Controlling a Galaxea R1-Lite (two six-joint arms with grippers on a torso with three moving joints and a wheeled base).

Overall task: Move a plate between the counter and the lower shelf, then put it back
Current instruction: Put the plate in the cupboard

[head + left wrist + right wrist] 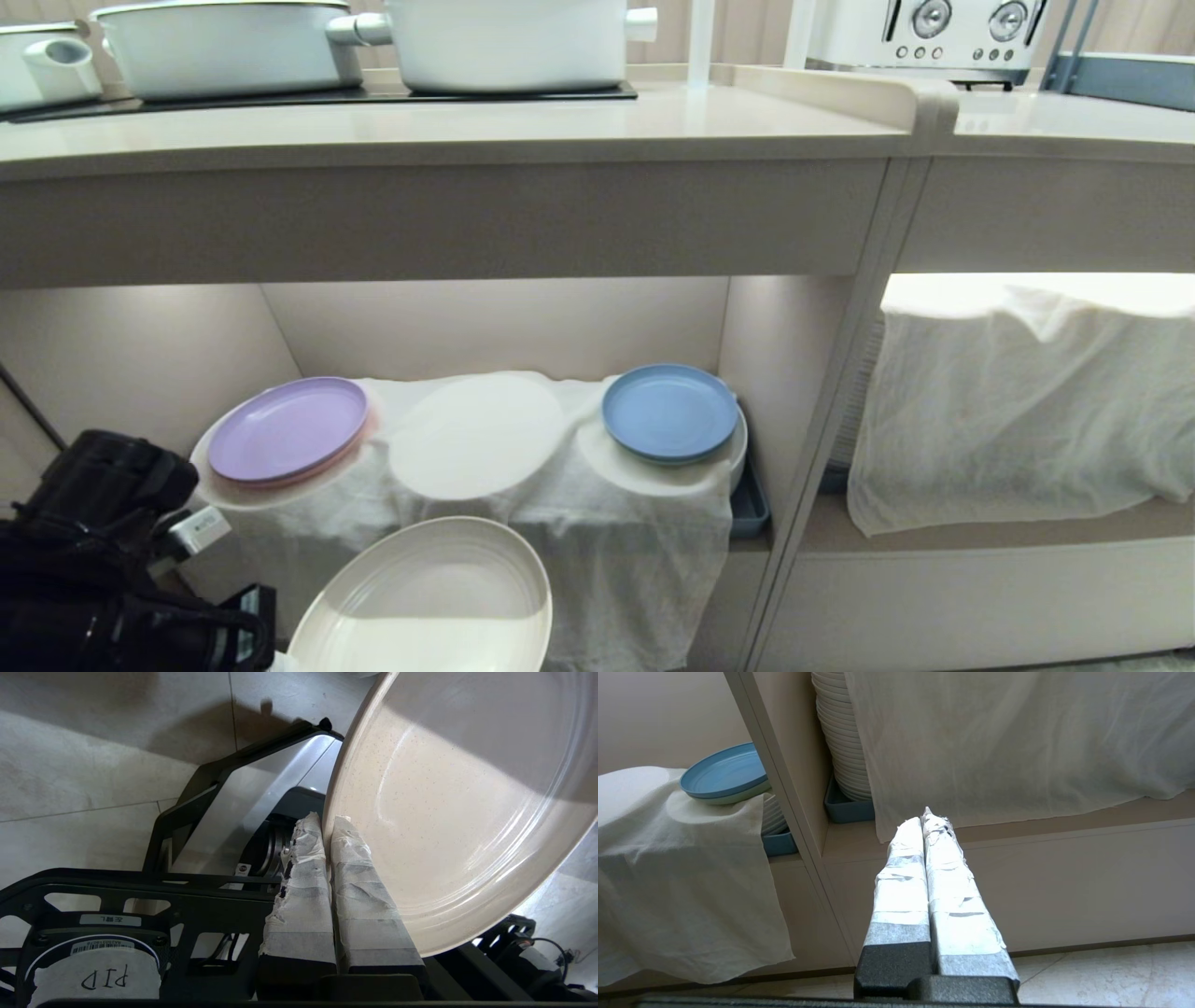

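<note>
Counter point(560, 126): biggest thing here, runs across the top of the head view with the black cooktop panel point(308, 96) set into it. No cream plate on it right now, so that end of the job isn't finished, as far as I can tell.
Lower shelf point(495, 327): one cubby under the counter, with one wrinkled white cloth point(597, 523) draped over three round humps. The middle hump point(476, 434) is bare; the outer two each have plates on top.
Side cubby: one more to the right with a plain cloth point(1018, 411) hanging down. The right wrist view shows a tall stack of white plates point(840, 742) behind it, too many to count.
Pots: two big white ones point(229, 47) on the cooktop, plus a third white piece at the far left edge that's cut off. One toaster point(924, 33) on the neighbouring worktop.
Plate point(429, 597): the cream one is low in front of the shelf, clear of both shelf and counter, in the air. My guess is it's mid-trip, so at least one placement is left.
Other plates: one lilac point(288, 429) with a pink one under it, one blue point(669, 411) with a pale green one under it. At least five loose plates in total.
Left gripper point(328, 823): taped fingers pinched together on the plate's rim, one on each face.
Right gripper point(927, 821): parked low by the side cubby, fingers pressed together, holding nothing.
</note>
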